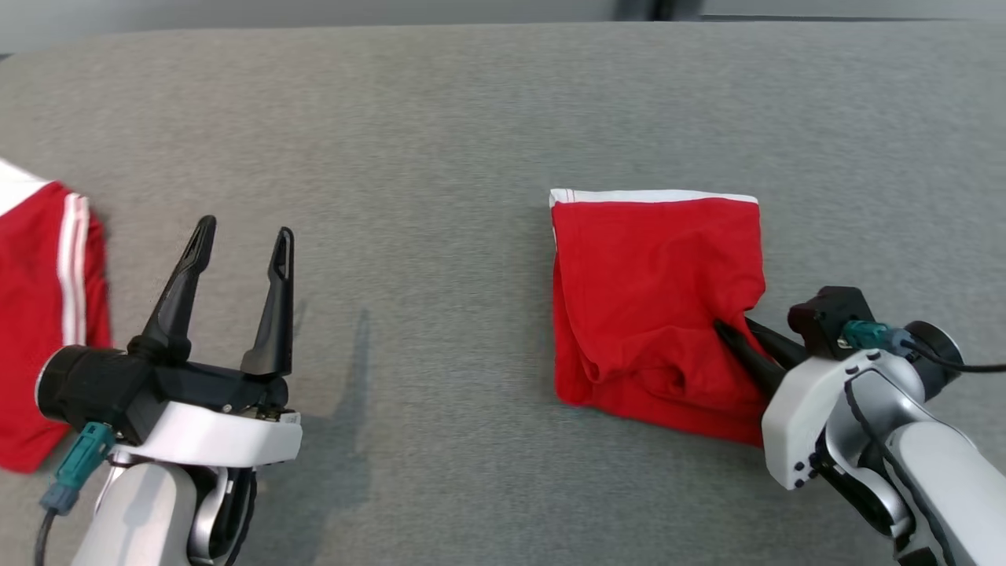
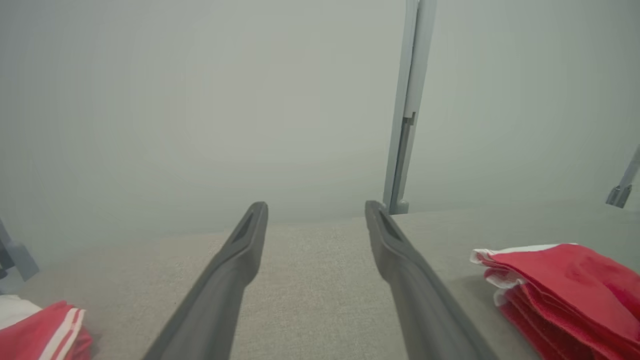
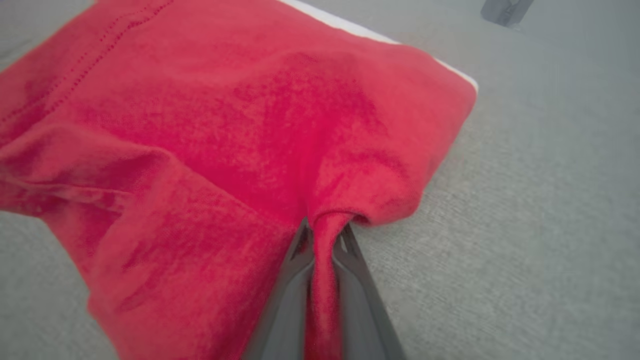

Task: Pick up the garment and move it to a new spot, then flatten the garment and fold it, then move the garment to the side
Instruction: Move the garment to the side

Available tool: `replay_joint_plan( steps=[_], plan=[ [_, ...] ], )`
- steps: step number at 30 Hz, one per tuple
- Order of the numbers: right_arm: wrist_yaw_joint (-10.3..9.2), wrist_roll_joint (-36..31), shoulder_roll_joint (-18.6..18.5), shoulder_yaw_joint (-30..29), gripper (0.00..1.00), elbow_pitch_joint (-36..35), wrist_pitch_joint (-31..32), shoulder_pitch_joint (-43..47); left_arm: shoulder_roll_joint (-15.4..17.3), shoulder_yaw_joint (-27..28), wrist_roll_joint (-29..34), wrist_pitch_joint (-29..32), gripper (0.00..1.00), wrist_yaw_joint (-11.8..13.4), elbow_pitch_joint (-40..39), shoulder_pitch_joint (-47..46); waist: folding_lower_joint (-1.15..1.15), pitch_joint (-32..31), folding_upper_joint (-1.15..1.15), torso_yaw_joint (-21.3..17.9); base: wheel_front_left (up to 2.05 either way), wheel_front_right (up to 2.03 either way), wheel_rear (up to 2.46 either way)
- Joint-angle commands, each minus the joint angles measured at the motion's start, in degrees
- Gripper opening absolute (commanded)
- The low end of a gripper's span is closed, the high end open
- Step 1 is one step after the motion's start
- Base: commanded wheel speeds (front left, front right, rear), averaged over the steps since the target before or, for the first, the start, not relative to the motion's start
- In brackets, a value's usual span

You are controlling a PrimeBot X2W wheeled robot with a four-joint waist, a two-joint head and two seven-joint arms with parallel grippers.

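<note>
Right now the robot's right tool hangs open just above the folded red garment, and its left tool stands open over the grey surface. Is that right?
Not quite. The right tool is not open above the folded red garment: it is shut on a pinch of its cloth, as the right wrist view shows. The left tool does stand open over the grey surface.

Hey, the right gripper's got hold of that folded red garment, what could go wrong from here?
1. The right gripper pinches the garment by only a thin fold at its edge. Pulling there may peel the layers apart and undo the folding.
2. The left gripper is open and well away from it, so a one-sided drag could bunch the cloth on the grey surface.
</note>
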Motion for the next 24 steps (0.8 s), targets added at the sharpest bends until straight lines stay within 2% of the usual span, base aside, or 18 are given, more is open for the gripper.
replay_joint_plan(
  steps=[1,7,12,18,24],
  plan=[
    [-0.01,-0.7,-0.7,-0.4,0.00,-1.2,0.2,0.8,0.8,0.5,0.6,0.2,1.00,0.3,-0.8,0.0,0.00,0.8,0.00,-4.9,0.00,0.00,0.00],
    [-0.01,-1.1,-1.9,-0.1,0.00,-3.3,-0.4,0.8,3.0,0.8,1.2,2.6,1.00,0.5,-4.3,-0.4,0.00,3.1,0.00,-13.0,0.00,0.00,0.00],
    [-0.02,-0.8,-3.1,1.6,0.00,-1.4,-3.8,-2.6,4.7,0.5,1.8,5.2,1.00,0.3,-7.5,-1.6,0.00,5.6,0.00,-17.9,0.00,0.00,0.00],
    [-0.02,-0.7,-5.1,2.0,0.00,3.5,-9.4,-8.8,5.9,-0.3,2.4,7.6,1.00,-0.2,-10.1,-3.0,0.00,8.3,0.00,-20.9,0.00,0.00,0.00],
    [-0.02,-1.2,-11.2,3.7,0.00,12.3,-15.6,-17.3,7.0,-1.9,3.2,10.0,1.00,-1.3,-12.8,-5.7,0.00,12.1,0.00,-21.8,0.00,0.00,0.00]
  ],
)
